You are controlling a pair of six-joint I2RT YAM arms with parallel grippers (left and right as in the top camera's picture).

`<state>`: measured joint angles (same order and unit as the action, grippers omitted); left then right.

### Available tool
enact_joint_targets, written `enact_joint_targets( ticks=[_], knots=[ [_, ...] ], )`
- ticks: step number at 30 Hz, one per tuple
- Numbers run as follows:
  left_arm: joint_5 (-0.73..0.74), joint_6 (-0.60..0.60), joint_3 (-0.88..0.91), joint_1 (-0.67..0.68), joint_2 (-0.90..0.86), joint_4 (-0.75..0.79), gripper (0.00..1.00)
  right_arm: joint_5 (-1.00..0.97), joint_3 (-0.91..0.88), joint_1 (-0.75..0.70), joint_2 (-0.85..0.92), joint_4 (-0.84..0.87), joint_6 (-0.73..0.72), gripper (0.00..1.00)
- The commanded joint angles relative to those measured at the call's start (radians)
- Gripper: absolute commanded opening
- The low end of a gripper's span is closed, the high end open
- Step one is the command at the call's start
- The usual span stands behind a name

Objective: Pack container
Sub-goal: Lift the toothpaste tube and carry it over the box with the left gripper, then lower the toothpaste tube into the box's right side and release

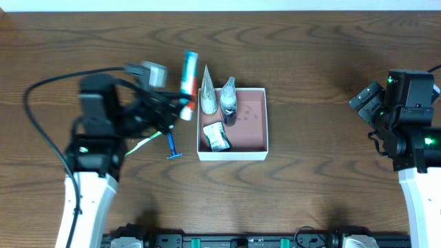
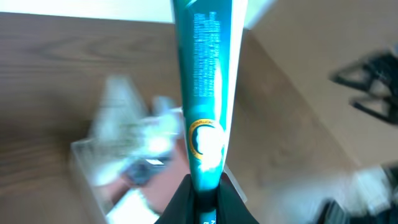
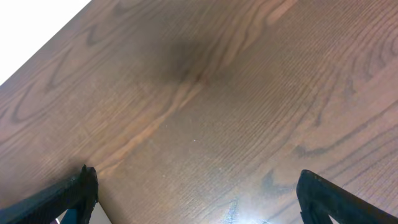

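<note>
1. The container (image 1: 253, 131) sits flat near the middle of the table (image 1: 317, 55). The 3 o'clock half of its reddish floor is bare.
2. Inside it are three items: a white cone (image 1: 207, 93) at the 11 o'clock corner, a small bottle (image 1: 228, 100) just beside the cone, and a green-and-white packet (image 1: 217, 136) at the 7 o'clock corner.
3. The left gripper (image 2: 204, 202) is clamped on one end of a teal tube (image 2: 205, 93). Overhead, the tube lies at 10 o'clock from the container, just outside its wall. The left wrist view is blurred.
4. A blue razor (image 1: 172, 146) lies on the wood at 8 o'clock from the container, near its wall but not touching it.
5. The right gripper (image 3: 199, 199) is at 3 o'clock, well apart from the container. Its fingers are spread wide, with only bare wood between them.
</note>
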<state>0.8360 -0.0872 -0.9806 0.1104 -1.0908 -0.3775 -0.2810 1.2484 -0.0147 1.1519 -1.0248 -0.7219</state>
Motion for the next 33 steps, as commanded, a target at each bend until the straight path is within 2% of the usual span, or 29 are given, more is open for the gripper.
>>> enact_joint_targets(
  ticks=[1, 6, 11, 16, 24, 33],
  knots=[
    [-0.249, -0.034, -0.024, 0.167, 0.002, 0.002, 0.08, -0.006, 0.008, -0.005, 0.0, -0.001, 0.013, 0.99],
    [-0.703, -0.126, -0.024, 0.454, -0.062, 0.006, 0.08, -0.006, 0.008, -0.005, 0.0, -0.001, 0.013, 0.99],
    [-0.946, -0.201, -0.024, 0.629, -0.177, 0.048, 0.06, -0.006, 0.008, -0.005, 0.0, -0.001, 0.013, 0.99],
    [-1.01, -0.208, -0.024, 0.713, -0.323, 0.134, 0.06, -0.006, 0.008, -0.005, 0.0, -0.001, 0.013, 0.99],
    [-1.023, -0.257, -0.024, 0.723, -0.499, 0.227, 0.06, -0.006, 0.008, -0.005, 0.0, -0.001, 0.013, 0.99],
    [-1.093, -0.411, -0.024, 0.723, -0.584, 0.23, 0.05, -0.006, 0.008, -0.005, 0.0, -0.001, 0.013, 0.99]
  ],
)
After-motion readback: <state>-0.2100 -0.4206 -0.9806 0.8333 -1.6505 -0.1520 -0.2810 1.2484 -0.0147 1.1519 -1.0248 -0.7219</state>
